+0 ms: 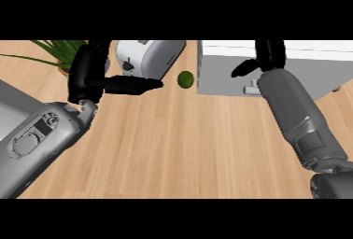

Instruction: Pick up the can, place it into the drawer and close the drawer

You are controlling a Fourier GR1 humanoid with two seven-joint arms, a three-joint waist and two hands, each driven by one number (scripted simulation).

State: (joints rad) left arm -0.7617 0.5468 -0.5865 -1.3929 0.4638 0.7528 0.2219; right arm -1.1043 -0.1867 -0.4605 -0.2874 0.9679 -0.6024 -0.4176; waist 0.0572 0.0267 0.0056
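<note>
Reaching up over the white drawer unit (228, 70), the right hand (265, 58) is hiding its fingers and any can, while the open, empty left hand (103, 79) is idling farther left.

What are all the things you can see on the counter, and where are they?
Counter: one, light wood, fills the view.
Drawer unit: one, pale grey box, upper right.
Toaster: one, silver-grey, upper middle.
Small oval thing: one, dark green, between the toaster and the drawer unit; too small to tell what it is.
Plant: one, green leaves, upper left corner.
Can: none showing.
Left hand: one, black, upper left by the toaster, fingers straight.
Right hand: one, black, over the drawer unit; what it is doing is hard to tell.
Forearms: two, grey, left and right.
</note>
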